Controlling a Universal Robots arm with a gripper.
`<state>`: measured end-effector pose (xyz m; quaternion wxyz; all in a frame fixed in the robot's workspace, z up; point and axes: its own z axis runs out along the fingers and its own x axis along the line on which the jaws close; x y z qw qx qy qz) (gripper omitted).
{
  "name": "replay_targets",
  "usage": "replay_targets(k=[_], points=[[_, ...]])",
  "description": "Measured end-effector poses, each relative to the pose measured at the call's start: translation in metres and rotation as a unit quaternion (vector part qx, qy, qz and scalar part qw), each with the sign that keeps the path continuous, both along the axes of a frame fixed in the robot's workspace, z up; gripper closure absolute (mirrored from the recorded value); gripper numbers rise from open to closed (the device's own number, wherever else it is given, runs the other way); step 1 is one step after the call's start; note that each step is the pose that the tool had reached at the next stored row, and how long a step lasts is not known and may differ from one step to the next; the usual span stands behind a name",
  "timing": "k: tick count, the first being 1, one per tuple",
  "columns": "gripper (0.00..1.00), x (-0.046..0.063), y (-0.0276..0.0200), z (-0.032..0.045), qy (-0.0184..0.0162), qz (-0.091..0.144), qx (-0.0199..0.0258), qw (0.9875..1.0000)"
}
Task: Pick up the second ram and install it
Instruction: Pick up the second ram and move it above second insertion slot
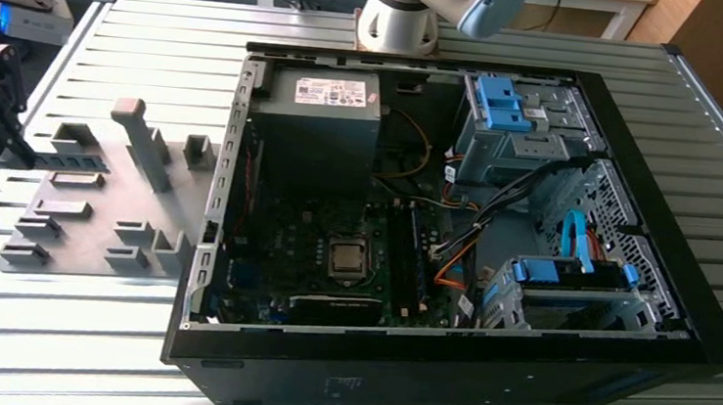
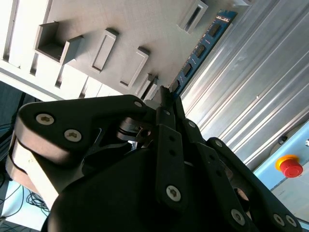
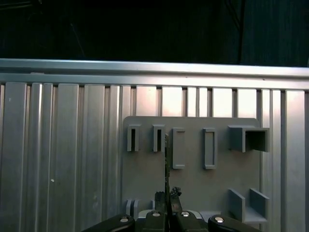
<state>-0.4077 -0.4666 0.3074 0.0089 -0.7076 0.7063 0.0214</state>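
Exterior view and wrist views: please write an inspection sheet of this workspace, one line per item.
Surface: ribbed aluminium table, bearing a pale grey holder plate and an open black computer case.
Job's things: thin blue memory stick, gripped at one end, close to the plate.
Clutter: nothing seen.
Grippers: black hand, shut on the stick.
Cables: orange and blue wires inside the case.
Surroundings: red emergency button beyond the table's edge.

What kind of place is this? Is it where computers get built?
Probably a robot lab or workshop for putting computers together. An open computer case lies on a ribbed metal table, a robot arm stands beside it, and the gripper holds the second ram.
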Motion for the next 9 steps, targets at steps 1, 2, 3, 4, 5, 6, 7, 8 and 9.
replay_targets(k=[1,2,3,4,5,6,7,8,9], points=[[0.86,0.0000,0.0000,0.0006,-0.0002,0.000,0.0001,1.0000],[0.86,0.0000,0.0000,0.0008,-0.0003,0.000,0.0003,1.0000],[0.86,0.0000,0.0000,0.0008,-0.0004,0.000,0.0003,1.0000],[0.86,0.0000,0.0000,0.0008,-0.0004,0.000,0.0003,1.0000],[0.86,0.0000,0.0000,0.0010,-0.0003,0.000,0.0003,1.0000],[0.86,0.0000,0.0000,0.0012,-0.0003,0.000,0.0003,1.0000],[0.86,0.0000,0.0000,0.0012,-0.0003,0.000,0.0003,1.0000],[0.86,0.0000,0.0000,0.0013,-0.0003,0.000,0.0002,1.0000],[0.86,0.0000,0.0000,0.0016,-0.0003,0.000,0.0002,1.0000]])
